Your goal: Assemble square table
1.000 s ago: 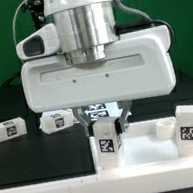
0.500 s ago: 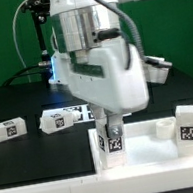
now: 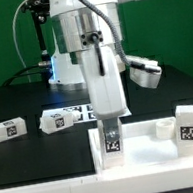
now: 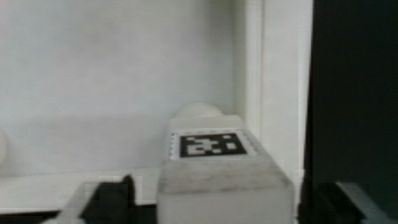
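Exterior view: the two-finger gripper (image 3: 110, 131) is reaching straight down onto a short white plastic leg with a black-and-white square tag (image 3: 112, 143), which is standing at the near corner of the white plastic square table top with a raised rim (image 3: 146, 153), toward the exterior view's left. Wrist view is showing this leg in the space between the dark fingers, and the pincer is apparently opening around it, though the contact itself is blurred. A second tagged white leg (image 3: 187, 127) is standing upright at the corner on the exterior view's right, next to an open round corner socket (image 3: 165, 126). Two more tagged white legs (image 3: 9, 129) (image 3: 57, 118) are lying on their sides on the black table (image 3: 14, 102), apart from the top. Judgement: the task is running at about half, with two legs still waiting. The near-corner leg's long axis is running vertical, its tag facing the exterior camera.
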Robot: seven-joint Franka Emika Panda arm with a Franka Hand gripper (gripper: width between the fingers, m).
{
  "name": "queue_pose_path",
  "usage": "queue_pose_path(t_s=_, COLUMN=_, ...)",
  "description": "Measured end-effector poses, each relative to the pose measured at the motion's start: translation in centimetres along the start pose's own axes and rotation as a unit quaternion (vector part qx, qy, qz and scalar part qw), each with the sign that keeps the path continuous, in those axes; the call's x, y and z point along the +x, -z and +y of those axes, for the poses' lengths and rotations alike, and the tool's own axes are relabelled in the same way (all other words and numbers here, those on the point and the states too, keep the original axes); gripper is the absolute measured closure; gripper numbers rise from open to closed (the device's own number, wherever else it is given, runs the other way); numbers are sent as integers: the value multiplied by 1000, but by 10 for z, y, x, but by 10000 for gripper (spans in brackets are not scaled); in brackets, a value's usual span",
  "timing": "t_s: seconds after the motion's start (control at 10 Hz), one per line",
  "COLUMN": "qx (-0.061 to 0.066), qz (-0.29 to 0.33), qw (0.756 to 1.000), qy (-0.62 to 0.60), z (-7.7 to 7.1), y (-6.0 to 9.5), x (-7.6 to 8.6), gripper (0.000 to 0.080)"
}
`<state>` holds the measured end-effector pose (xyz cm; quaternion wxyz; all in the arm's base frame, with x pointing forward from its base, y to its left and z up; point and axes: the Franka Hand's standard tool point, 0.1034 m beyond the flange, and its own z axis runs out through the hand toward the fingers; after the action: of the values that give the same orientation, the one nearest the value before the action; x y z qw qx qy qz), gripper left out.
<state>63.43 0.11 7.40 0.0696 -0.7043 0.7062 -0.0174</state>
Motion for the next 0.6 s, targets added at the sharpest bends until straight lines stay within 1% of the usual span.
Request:
queue_pose_path(t_s=0.1, qx=10, qz=4, qw=994, qy=109, z=-3, y=0, x=-3, gripper=214)
queue_pose_path(t_s=0.2, qx=7, qz=3, qw=986, qy=164, z=-2, y=0, x=-9, gripper=214)
queue_pose_path(t_s=0.3, qx=5, qz=9, qw=981, qy=193, z=-3, y=3, x=-16, gripper=163)
queue_pose_path(t_s=0.5, qx=3, qz=10, qw=964, qy=266, z=-2, y=1, x=-11, gripper=154)
queue_pose_path(t_s=0.6, qx=-2, qz=16, qw=940, qy=341, z=-2, y=2, x=-12, gripper=151)
